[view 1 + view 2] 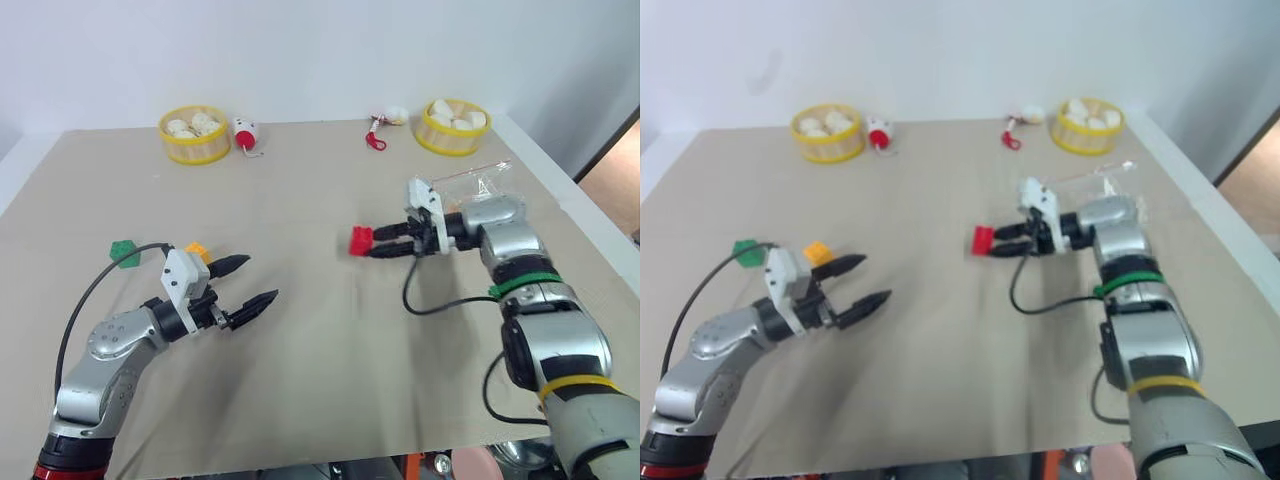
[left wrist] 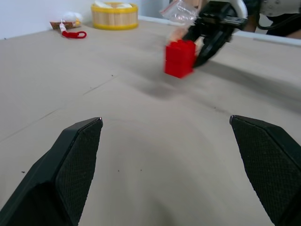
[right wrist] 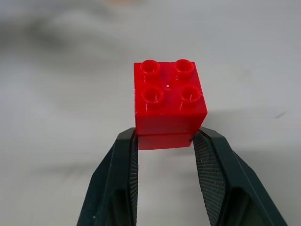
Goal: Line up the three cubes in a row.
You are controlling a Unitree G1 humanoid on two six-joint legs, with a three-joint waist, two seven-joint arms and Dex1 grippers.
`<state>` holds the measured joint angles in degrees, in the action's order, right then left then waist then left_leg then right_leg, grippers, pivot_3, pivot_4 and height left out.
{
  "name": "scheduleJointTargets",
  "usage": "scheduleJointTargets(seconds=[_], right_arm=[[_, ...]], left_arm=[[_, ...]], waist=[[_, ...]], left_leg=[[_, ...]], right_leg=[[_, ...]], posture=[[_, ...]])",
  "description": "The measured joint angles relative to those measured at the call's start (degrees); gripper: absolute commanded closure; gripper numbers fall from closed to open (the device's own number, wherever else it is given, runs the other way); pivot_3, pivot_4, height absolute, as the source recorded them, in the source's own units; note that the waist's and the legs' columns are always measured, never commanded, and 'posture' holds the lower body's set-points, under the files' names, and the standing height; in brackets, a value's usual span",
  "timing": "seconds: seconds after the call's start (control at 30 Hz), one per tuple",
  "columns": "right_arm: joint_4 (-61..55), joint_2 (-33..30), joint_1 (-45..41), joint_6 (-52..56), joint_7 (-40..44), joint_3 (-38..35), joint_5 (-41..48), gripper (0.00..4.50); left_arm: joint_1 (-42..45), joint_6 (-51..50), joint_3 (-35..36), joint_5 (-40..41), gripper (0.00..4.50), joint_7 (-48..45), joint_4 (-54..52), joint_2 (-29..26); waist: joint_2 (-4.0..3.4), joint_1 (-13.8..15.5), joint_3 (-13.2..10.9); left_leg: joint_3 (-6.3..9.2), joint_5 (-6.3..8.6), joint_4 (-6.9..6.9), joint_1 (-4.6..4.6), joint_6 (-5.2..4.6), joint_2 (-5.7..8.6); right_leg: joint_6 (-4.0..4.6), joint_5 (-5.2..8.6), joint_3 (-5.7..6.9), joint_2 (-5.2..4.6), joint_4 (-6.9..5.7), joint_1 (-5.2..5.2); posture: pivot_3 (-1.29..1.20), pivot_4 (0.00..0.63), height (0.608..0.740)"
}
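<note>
R end effector (image 1: pixel 372 244) grips the red cube (image 1: pixel 361 240) by its lower sides, fingers (image 3: pixel 212 169) clamped on it, studs up; cube is lifted clear of the bench w/ a shadow under it, near bench centre. L end effector (image 1: pixel 248 281) is spread wide, nothing in it, fingertips apart & hovering low over the bench, pointing toward the red cube. Orange cube (image 1: pixel 198 252) sits just behind the L end effector, partly hidden by its white mount. Green cube (image 1: pixel 124 253) lies further left, near the orange one but apart, on the bench beside a black cable (image 1: pixel 85 300).

Containers: L basket (image 1: pixel 195 135), yellow, at the far left of the bench, holds several white balls. R basket (image 1: pixel 453 126), yellow, at the far right, also w/ white balls. A clear plastic bag (image 1: pixel 478 180) lies behind the R arm; contents can't be told.

Other bits: a red-and-white toy (image 1: pixel 246 134) just beside the L basket; another small toy (image 1: pixel 380 128) w/ a red loop near the R basket, apart from it.

Bench (image 1: pixel 320 380): beige cloth-like top w/ faint creases, white rim along the right & far-left edges. Plain white wall (image 1: pixel 320 50) behind. Brown floor (image 1: pixel 615 185) past the right edge.
</note>
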<state>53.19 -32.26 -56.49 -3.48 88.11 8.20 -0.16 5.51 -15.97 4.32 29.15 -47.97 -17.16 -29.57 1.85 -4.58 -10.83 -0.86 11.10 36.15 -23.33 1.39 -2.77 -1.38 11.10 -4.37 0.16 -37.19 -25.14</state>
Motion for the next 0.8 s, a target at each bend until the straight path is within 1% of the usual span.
scheduleJointTargets(seconds=[0.07, 0.2, 0.43, 0.67, 0.8], right_arm=[[-2.26, -0.13, 2.39, 0.01, 0.03, 1.16, -0.05, 3.35], [-7.77, -0.07, 4.11, -0.17, -0.44, 1.77, 0.07, 3.35], [-17.95, -1.06, 11.02, 2.18, -0.45, 2.95, 2.7, 3.35], [-20.28, -1.86, 12.17, 2.97, -0.62, 3.44, 3.27, 3.35], [-20.28, -1.85, 12.17, 2.91, -0.78, 3.44, 3.3, 3.35]], left_arm=[[0.72, 0.0, -0.05, 0.0, 0.0, -0.39, 0.82, -0.08], [1.98, -0.01, -0.2, 0.01, 0.0, -1.38, 0.94, -0.08], [1.54, -0.19, -0.45, 0.66, 0.0, -2.88, 0.94, -0.08], [0.39, -0.14, -0.31, 1.25, 0.0, -6.37, 0.96, -1.54], [0.4, -0.14, 0.1, 1.25, 0.0, -6.6, 0.97, -2.37]], waist=[[-0.01, -0.23, -0.01], [0.01, -0.26, 0.0], [0.01, 0.06, 0.0], [0.02, 0.04, 0.0], [0.02, 0.04, 0.0]], left_leg=[[-0.02, 0.0, 0.02, 0.0, 0.0, 0.0], [0.02, -0.01, 0.03, 0.02, 0.0, 0.0], [-0.02, 0.0, 0.03, -0.03, 0.01, 0.01], [0.01, 0.0, 0.05, 0.02, 0.01, 0.0], [0.0, 0.0, 0.05, 0.01, 0.01, 0.0]], right_leg=[[-0.01, -0.03, -0.02, 0.01, -0.02, -0.03], [-0.02, -0.07, -0.02, 0.04, -0.05, -0.01], [-0.01, -0.02, -0.04, 0.0, -0.03, -0.02], [-0.01, -0.03, -0.02, 0.02, -0.04, -0.02], [0.0, -0.02, -0.02, 0.02, -0.04, -0.02]], posture=[[0.0, 0.15, 0.74], [0.0, 0.15, 0.74], [0.0, 0.15, 0.74], [0.0, 0.15, 0.74], [0.0, 0.15, 0.74]])
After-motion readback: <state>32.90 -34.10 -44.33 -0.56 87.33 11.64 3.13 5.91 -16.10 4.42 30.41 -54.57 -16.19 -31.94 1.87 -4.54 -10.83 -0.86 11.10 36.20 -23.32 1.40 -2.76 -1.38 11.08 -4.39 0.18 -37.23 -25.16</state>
